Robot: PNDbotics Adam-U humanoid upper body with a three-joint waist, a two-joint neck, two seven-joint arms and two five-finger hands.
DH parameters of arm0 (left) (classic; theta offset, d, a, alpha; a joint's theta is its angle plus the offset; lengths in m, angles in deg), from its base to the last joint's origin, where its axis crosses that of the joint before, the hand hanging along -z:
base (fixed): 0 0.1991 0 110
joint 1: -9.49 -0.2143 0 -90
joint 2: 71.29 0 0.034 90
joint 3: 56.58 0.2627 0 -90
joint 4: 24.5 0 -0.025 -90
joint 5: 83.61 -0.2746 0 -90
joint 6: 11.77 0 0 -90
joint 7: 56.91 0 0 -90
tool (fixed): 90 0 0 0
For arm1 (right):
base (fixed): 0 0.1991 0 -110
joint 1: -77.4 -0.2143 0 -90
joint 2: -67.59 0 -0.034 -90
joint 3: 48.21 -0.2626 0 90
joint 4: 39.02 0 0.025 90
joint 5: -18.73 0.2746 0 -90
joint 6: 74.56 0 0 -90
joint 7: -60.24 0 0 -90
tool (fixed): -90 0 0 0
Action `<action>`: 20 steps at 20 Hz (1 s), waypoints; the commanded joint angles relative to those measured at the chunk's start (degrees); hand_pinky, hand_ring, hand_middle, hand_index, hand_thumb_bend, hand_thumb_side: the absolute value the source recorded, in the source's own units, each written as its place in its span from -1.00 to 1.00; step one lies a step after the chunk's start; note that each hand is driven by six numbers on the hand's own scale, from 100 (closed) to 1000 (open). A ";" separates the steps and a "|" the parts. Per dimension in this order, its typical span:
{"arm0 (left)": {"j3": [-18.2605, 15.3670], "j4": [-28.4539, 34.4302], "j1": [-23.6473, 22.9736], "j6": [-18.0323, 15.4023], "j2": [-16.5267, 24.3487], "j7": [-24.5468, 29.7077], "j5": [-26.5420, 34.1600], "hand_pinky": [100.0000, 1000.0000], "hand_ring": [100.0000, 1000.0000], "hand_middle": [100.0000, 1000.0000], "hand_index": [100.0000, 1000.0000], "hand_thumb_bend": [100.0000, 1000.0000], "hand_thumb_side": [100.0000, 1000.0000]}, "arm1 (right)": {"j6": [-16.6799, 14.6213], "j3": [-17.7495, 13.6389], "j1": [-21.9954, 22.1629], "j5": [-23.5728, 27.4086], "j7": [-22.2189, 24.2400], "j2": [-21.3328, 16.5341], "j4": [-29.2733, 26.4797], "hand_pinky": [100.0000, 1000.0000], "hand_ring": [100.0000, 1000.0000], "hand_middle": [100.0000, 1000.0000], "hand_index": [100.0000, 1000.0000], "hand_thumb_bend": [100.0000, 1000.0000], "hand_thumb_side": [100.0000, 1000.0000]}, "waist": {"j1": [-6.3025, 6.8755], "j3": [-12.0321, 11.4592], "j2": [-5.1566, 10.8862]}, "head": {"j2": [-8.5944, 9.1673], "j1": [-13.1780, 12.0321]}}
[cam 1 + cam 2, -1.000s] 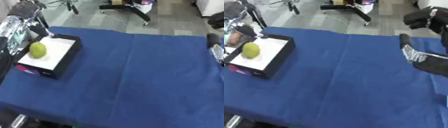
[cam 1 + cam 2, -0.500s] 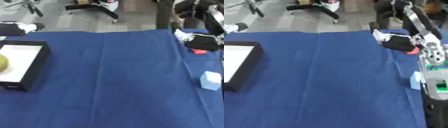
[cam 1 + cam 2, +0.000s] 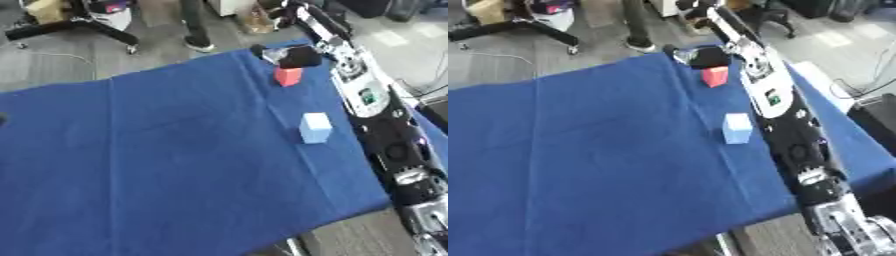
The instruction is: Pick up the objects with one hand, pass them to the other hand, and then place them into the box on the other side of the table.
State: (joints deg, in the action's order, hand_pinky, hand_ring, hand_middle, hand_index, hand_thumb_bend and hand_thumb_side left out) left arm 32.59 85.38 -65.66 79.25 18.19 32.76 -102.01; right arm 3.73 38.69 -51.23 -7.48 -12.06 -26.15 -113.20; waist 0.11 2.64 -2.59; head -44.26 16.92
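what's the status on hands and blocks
Right hand at red block, not gripping it. Left hand out of view. Pale blue block free on cloth. Nothing blocking.

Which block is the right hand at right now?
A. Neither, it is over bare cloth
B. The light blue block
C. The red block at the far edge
C: the right hand sits right over the red block, while the light blue block stands apart, nearer on the cloth.

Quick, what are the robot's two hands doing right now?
Left hand: not in view.
Right hand: reached out to the red block at the far edge of the table; its fingers are not closed on it.
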 commanded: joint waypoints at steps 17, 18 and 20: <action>2.56 -0.67 -0.53 -0.66 -4.93 3.00 0.56 0.49 0.04 0.07 0.50 0.56 -0.27 | 8.22 -3.14 -14.92 -19.83 -7.16 -4.72 38.75 0.63 0.76 0.78 0.87 -0.11 -0.27 | 0.33 -3.33 0.15 | 0.14 5.18; 2.64 -0.66 -0.45 -0.65 -5.01 3.08 0.56 0.49 0.04 0.07 0.50 0.56 -0.27 | 9.36 -3.39 -15.27 -20.60 -8.51 -4.66 39.73 0.63 0.75 0.77 0.87 -0.11 -0.27 | 0.37 -3.60 -0.02 | 0.14 5.41; 2.77 -0.65 -0.25 -0.63 -5.19 3.20 0.57 0.49 0.04 0.07 0.50 0.56 -0.27 | 11.32 -3.78 -15.76 -21.78 -10.86 -4.61 41.34 0.63 0.75 0.76 0.86 -0.10 -0.28 | 0.44 -4.05 -0.32 | 0.14 5.76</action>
State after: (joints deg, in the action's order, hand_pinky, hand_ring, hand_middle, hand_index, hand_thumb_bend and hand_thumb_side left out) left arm 35.38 84.03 -66.82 78.65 12.69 35.72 -101.31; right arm 14.02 35.47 -65.46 -28.23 -21.40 -29.72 -72.25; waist 0.14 -1.52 -2.65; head -44.26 22.36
